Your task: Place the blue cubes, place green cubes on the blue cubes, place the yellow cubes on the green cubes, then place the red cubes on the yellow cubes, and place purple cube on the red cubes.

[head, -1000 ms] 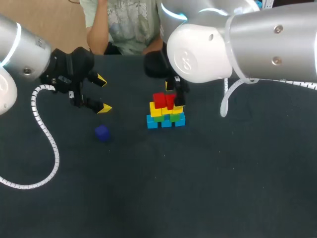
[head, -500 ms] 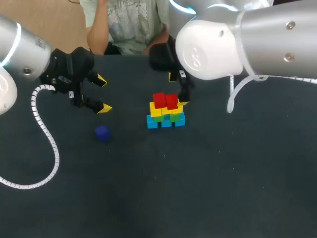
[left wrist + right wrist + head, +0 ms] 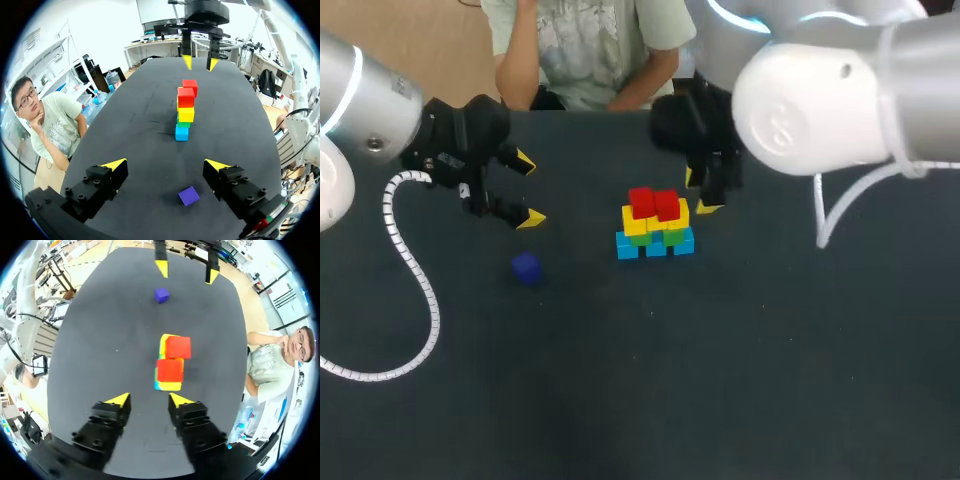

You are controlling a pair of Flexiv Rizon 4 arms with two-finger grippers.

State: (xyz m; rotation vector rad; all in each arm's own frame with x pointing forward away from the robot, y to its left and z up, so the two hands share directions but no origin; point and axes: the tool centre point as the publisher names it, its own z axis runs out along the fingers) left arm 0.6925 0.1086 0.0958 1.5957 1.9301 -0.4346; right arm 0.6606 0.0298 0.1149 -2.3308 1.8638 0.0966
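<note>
Right arm (image 3: 840, 100) has backed off toward its own side since a second ago, so the right gripper (image 3: 701, 193) that was down on the top of the stack now hangs just beside it, not touching, jaws spread and holding nothing. Left arm (image 3: 370, 110) hasn't budged. The left gripper (image 3: 528, 189) hangs over the table (image 3: 720, 380) well apart from the stack, jaws spread wide and empty too. The stack (image 3: 655, 225) sits around the middle of the table and looks finished up to the fourth layer: blue cubes (image 3: 655, 247) on the bottom, green cubes (image 3: 672, 237) on those, yellow cubes (image 3: 635, 226) next, and two red cubes (image 3: 654, 204) side by side on top, all sitting pretty square from what I can see. So I'd say the only step left is the last one. The purple cube (image 3: 526, 267) lies alone on the bare table near the left gripper. In the left wrist view it's just ahead of the fingers and roughly between them, turned a bit off their line. It's small, a deep blue-ish purple, flat on one face. My guess is the left gripper should drop over it, maybe twist a little to meet its flat sides, pinch, lift, then carry it over and set it gently across the reds without nudging them.
</note>
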